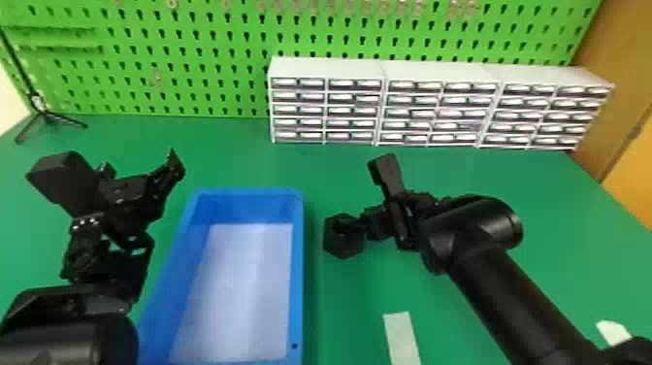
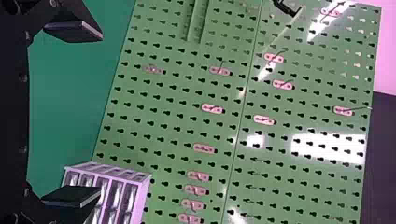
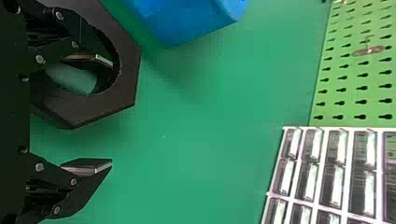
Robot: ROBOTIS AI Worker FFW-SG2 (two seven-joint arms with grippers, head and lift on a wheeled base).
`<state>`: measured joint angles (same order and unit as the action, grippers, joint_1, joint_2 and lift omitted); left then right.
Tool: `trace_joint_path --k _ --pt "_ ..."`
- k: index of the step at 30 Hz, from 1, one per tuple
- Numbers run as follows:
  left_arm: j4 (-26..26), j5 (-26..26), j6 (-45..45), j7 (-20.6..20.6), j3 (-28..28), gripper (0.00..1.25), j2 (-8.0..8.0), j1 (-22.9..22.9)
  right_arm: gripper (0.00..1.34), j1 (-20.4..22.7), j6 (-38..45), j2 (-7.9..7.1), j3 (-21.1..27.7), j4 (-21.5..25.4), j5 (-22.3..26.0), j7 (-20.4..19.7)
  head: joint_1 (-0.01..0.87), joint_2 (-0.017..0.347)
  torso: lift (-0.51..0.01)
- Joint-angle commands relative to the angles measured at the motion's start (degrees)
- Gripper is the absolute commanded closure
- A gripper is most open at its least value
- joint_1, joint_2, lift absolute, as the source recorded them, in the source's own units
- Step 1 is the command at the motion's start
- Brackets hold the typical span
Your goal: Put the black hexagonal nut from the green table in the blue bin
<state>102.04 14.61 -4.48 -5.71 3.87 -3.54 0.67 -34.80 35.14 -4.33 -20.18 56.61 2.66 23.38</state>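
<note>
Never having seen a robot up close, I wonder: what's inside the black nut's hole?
One finger of the right gripper appears within the hole of the black nut, with green table showing beyond. The gripper's own parts cover some of it from view.

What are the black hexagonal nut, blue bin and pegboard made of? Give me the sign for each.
Black hexagonal nut: probably matte plastic; its flat face is dull and even, though coated metal is possible. Blue bin: likely moulded plastic, satin, with one solid colour and rounded corners. Green pegboard: glossy, perhaps painted metal, judging by bright white reflections.
</note>
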Motion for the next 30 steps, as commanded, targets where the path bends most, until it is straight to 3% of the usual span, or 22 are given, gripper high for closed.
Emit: trace_joint_path --k 1,30 --pt "0.0 0.1 0.0 0.0 0.0 0.13 0.02 0.1 0.51 0.2 -0.3 -0.07 0.7 1.6 0.2 0.0 0.692 0.008 -0.097" --pt "0.0 0.0 0.0 0.0 -0.1 0.13 0.02 -0.1 0.51 0.6 -0.3 -0.07 0.7 -0.5 -1.2 0.0 0.692 0.008 -0.097"
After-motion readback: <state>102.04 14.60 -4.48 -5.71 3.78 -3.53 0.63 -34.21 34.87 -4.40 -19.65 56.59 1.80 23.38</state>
